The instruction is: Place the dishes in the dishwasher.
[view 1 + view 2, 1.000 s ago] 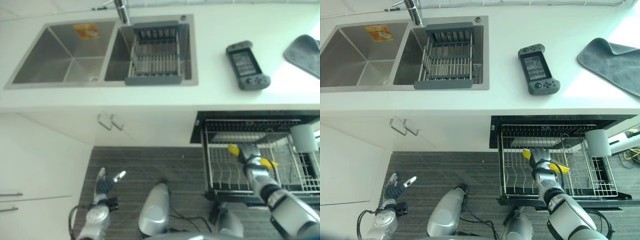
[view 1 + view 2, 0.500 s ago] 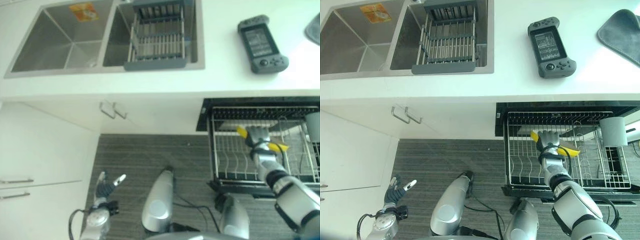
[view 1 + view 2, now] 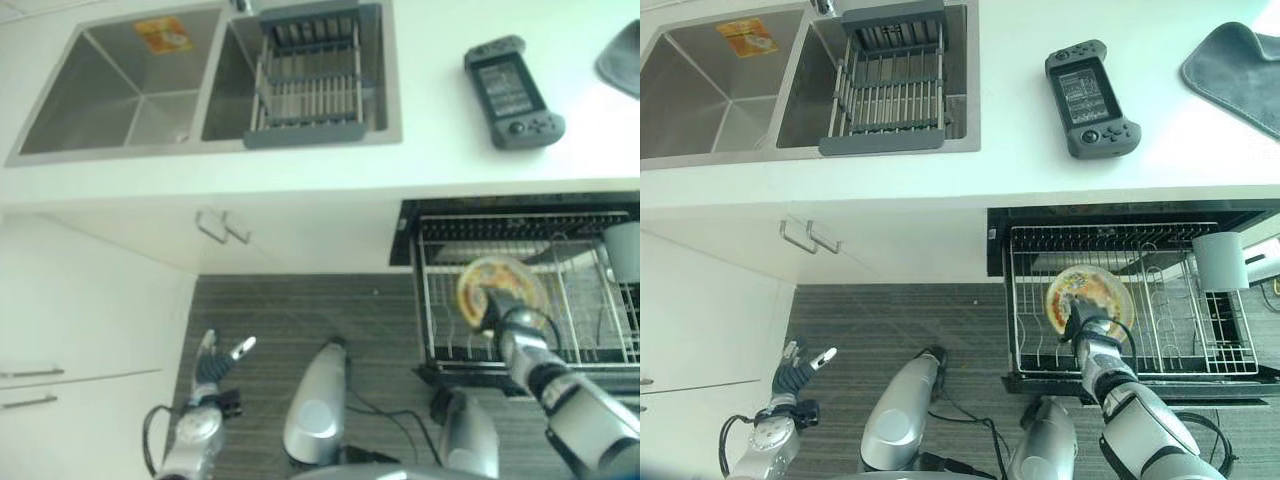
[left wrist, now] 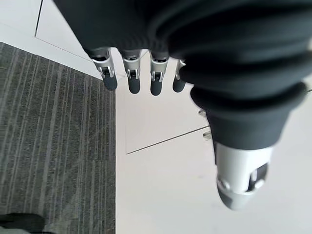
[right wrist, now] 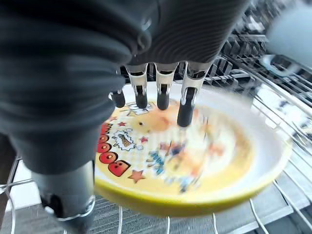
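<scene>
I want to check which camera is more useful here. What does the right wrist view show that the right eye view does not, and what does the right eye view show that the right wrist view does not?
The right wrist view alone shows the cartoon print on the yellow plate and the right hand with straight fingers over it. The right eye view alone shows the sink with its drain basket, the game controller, the grey cloth, the grey cup and the left hand near the floor. Both show the plate in the dishwasher rack.

Plate [image 5: 195, 156] far half motion-blurred; grey cloth [image 3: 1238, 62] cut by frame edge; plate's seating in rack [image 3: 1160, 330] unclear
</scene>
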